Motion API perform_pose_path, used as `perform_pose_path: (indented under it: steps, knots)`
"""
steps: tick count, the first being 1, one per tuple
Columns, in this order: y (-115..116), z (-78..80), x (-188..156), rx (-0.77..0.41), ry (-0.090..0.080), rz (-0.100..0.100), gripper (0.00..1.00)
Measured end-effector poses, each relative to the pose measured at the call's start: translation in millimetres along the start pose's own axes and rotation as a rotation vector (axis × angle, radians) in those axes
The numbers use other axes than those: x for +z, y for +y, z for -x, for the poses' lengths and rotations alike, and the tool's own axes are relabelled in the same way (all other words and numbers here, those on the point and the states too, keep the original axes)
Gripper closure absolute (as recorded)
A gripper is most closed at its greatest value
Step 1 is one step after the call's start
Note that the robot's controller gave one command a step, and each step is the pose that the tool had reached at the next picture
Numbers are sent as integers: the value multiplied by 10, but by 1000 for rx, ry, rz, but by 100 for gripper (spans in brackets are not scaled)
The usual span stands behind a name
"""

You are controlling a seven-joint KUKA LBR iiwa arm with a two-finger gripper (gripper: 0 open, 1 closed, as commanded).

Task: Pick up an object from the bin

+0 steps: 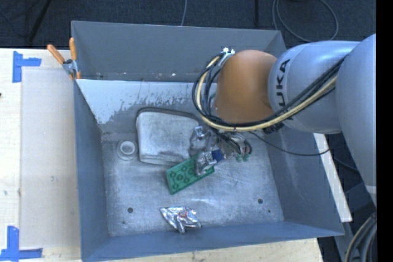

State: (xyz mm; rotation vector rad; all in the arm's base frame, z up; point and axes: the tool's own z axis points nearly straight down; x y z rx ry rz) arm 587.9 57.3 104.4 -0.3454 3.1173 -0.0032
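My gripper (202, 159) hangs low in the middle of the bin, under the orange wrist cover. A flat green studded block (184, 176) lies tilted right below and left of it, its upper right end reaching up to the fingertips. A pale grey, rounded rectangular lid-like piece (158, 135) lies just left of the gripper, its right edge partly hidden by it.
A small white ring-shaped cap (127, 148) sits left of the grey piece. A crumpled silver foil wad (180, 218) lies near the bin's front wall. The arm and its cables cover the bin's right rear part.
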Motion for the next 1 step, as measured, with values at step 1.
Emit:
perform_pose_path:
  steps: [1]
  knots:
    - [50,91,-1019,-19,-5,2,100]
